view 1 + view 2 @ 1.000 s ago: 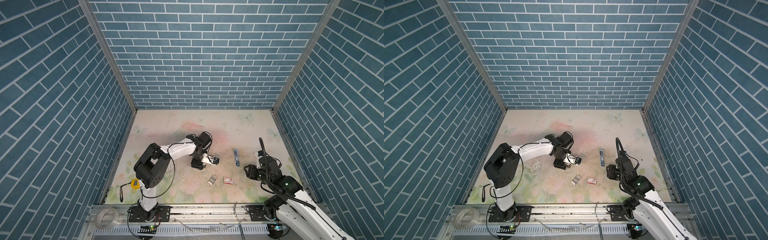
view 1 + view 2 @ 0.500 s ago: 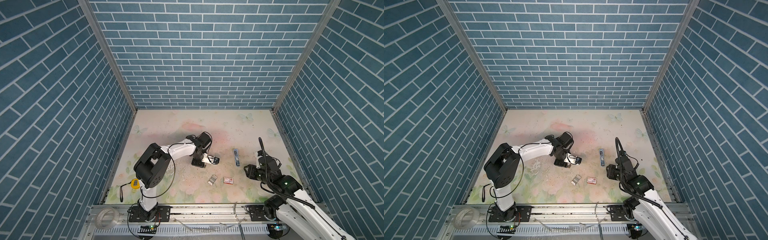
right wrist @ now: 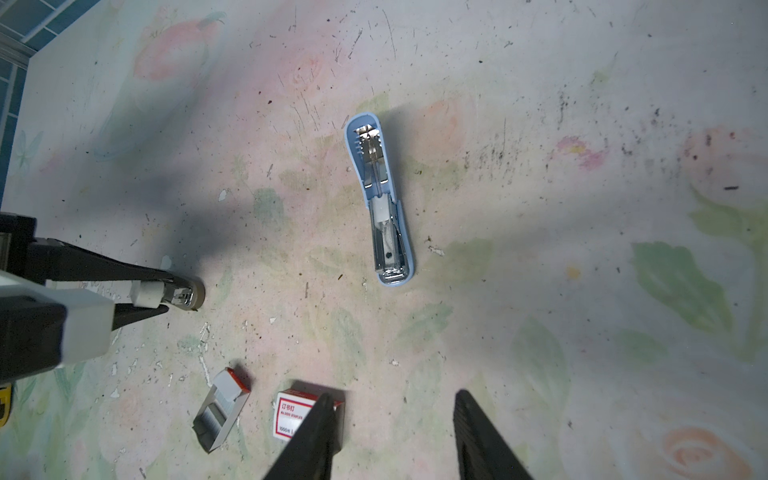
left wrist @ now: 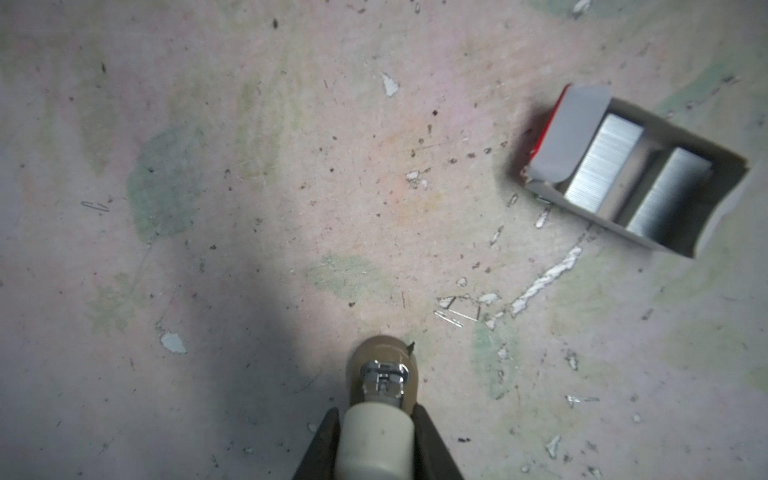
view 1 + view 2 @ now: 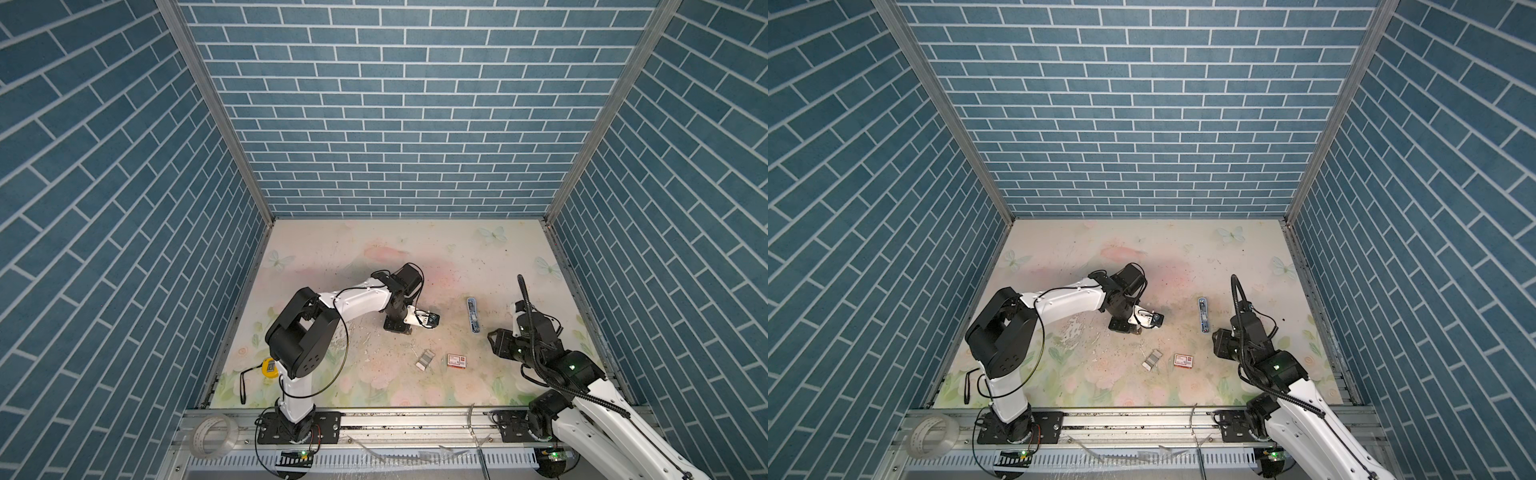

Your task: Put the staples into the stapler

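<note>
**Inspector:** Condition of the left gripper?

**Assistant:** Closed tight on a small cream-and-tan piece with a chrome fitting at its tip. The tip is down at the floral mat, but contact cannot be confirmed. The piece cannot be identified. The left wrist view cuts off its rear end at the frame edge, and in both top views it is too small to read.

**Inspector:** The right gripper?

**Assistant:** Its fingers stand apart with only bare mat between them, and it holds nothing. In the right wrist view only the finger ends show, and one covers a corner of the red-and-white box. It is held well clear of the mat.

**Inspector:** Location of the staples?

**Assistant:** The staples lie as two silvery ribbed blocks side by side in an open grey card tray. The tray rests on the mat near the box, not touching it, and is clear of both grippers. A grey end flap stands up at one end and overlaps the end of one block in the left wrist view. In both top views the blocks are only a pale patch.

**Inspector:** And the stapler?

**Assistant:** The blue stapler lies opened flat on the mat, metal channel upward. It is well apart from the tray and neither gripper touches it. Whether the channel holds anything cannot be made out.
</note>
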### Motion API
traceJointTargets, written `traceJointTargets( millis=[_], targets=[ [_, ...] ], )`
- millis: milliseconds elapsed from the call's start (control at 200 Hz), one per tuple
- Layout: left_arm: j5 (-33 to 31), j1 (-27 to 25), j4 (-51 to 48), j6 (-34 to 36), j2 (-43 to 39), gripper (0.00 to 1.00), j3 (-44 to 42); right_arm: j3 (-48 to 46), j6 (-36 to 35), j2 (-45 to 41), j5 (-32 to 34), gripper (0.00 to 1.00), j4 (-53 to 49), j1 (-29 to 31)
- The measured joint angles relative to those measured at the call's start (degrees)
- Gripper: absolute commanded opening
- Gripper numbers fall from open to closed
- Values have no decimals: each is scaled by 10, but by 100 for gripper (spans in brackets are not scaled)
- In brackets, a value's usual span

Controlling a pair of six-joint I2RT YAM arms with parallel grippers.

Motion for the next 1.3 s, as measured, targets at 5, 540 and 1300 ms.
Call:
traceJointTargets(
  millis=[5, 540, 1300],
  targets=[
    [0, 0, 0, 0, 0, 22, 0, 0, 0, 0, 0, 48, 0, 0],
    [23, -1, -36, -35, -30, 9, 10, 0, -3, 43, -76, 42, 41, 0],
    [80, -37, -63, -159, -66, 5, 66, 50, 0, 311, -360, 32, 322, 38]
  ],
)
